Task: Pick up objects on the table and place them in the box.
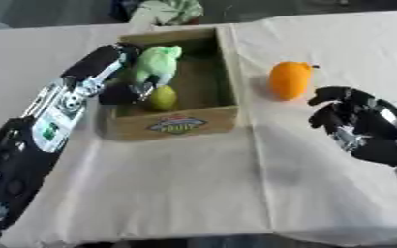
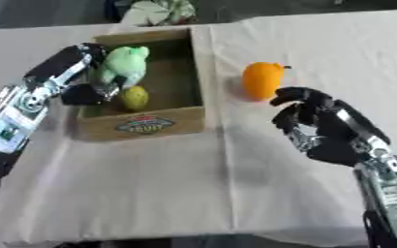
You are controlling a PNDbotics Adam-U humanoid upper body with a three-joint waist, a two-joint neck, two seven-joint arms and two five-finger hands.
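Note:
A wooden box with a fruit label on its front stands at the back left of the table. Inside it lies a yellow-green round fruit. My left hand reaches into the box from the left, its fingers curled at the lower end of a light green soft-looking fruit that is held up at about the height of the box's rim. An orange fruit with a dark stem lies tipped on the cloth, its stem pointing right, right of the box. My right hand hovers just right of and in front of it, fingers half-bent and apart, touching nothing.
A pale cloth covers the table, and its front edge runs along the bottom of the view. A green and white thing lies beyond the box at the far edge.

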